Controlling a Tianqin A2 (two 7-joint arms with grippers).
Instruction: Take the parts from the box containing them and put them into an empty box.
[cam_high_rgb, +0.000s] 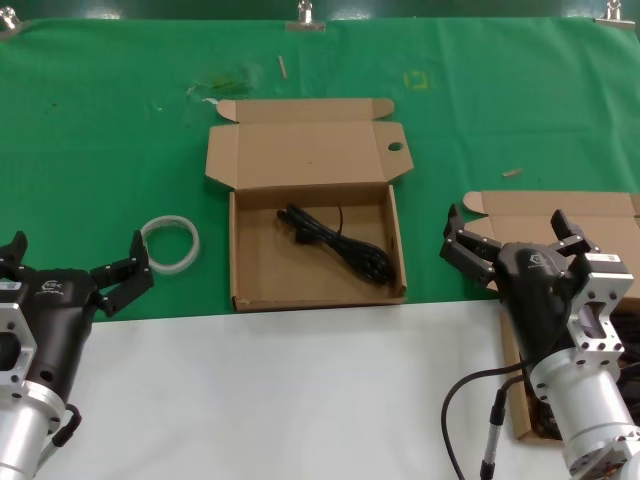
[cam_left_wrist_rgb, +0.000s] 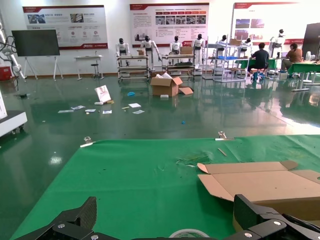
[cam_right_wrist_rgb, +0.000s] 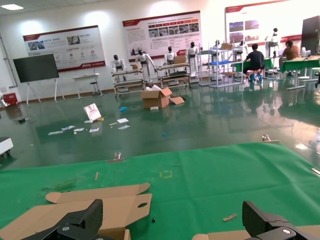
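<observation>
The cardboard box with the round-holed lid tab (cam_high_rgb: 318, 268) lies open at the middle of the green mat. One coiled black power cord (cam_high_rgb: 335, 243) lies inside it. The second cardboard box (cam_high_rgb: 560, 214) is at the right, mostly hidden under my right arm; dark cords (cam_high_rgb: 628, 335) show at its edge. My right gripper (cam_high_rgb: 515, 235) is open and empty above that box's lid. My left gripper (cam_high_rgb: 72, 258) is open and empty at the left, beside the white ring (cam_high_rgb: 170, 243). The holed lid (cam_right_wrist_rgb: 100, 205) shows in the right wrist view between the open fingers (cam_right_wrist_rgb: 92, 216).
The white ring (cam_left_wrist_rgb: 189, 233) lies on the mat just ahead of my left gripper (cam_left_wrist_rgb: 167, 220). The middle box's lid (cam_left_wrist_rgb: 260, 182) stands at the box's far edge. A white table surface (cam_high_rgb: 300, 400) runs along the near side. Small scraps lie on the green mat (cam_high_rgb: 120, 130).
</observation>
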